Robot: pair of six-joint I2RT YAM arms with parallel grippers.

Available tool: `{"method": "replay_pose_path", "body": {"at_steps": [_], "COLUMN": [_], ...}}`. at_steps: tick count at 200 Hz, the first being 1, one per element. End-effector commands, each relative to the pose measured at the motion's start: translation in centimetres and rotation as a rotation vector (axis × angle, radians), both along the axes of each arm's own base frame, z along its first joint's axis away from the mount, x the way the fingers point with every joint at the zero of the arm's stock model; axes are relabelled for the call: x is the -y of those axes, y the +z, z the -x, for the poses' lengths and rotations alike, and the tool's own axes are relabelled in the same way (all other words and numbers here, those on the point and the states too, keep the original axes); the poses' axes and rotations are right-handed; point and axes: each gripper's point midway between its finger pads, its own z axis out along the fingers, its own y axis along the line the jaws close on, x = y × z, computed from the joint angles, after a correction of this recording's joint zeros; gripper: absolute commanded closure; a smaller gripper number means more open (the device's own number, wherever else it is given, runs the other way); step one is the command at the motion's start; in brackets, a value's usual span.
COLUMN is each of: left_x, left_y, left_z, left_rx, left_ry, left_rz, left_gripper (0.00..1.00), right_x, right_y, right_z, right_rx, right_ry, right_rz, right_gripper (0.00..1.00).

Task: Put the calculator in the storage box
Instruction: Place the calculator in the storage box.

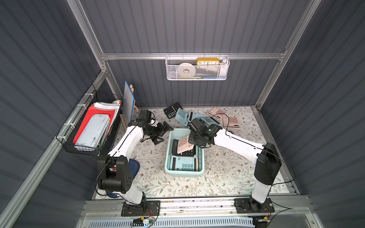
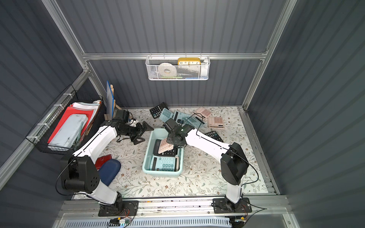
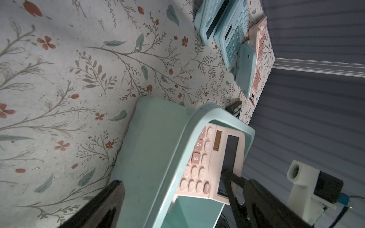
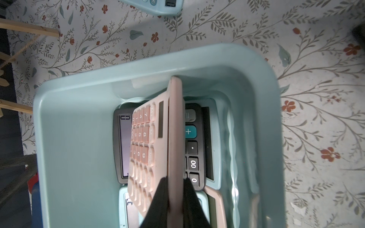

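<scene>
The pink calculator (image 4: pixel 156 138) hangs tilted inside the storage box (image 1: pixel 167 158), pinched along its edge by the right pincer (image 4: pixel 174 182). Under it lies a black calculator (image 4: pixel 192 148), with a blue calculator (image 1: pixel 183 163) at the box's near end. The left pincer (image 1: pixel 164 134) gapes wide and holds nothing, just left of the box's far corner. The box sits mid-table (image 1: pixel 227 167), and spare calculators (image 1: pixel 230 121) lie at the far side.

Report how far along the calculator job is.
Done: a black calculator and a blue calculator already lie in the storage box.
In hand: the right gripper is shut on a pink calculator, tilted on edge over the black one. The left gripper is open beside the box.
Left: release it, then collect the loose calculators at the back of the table.
</scene>
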Motion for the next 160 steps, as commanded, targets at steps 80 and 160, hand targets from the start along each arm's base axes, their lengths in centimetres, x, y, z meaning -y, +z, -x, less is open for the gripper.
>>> {"method": "replay_pose_path", "body": {"at_steps": [80, 160], "left_x": [0.0, -0.1], "left_y": [0.8, 0.6], "left_z": [0.5, 0.8], "left_rx": [0.017, 0.015], "left_ry": [-0.010, -0.004], "left_rz": [0.013, 0.007], "left_gripper": [0.01, 0.01], "right_x": [1.8, 3.6], "right_y": [1.0, 4.5], "right_z": [-0.5, -0.7], "right_rx": [0.026, 0.115], "right_ry": [-0.035, -0.014], "right_rz": [0.092, 0.133], "right_gripper": [0.71, 0.63]}}
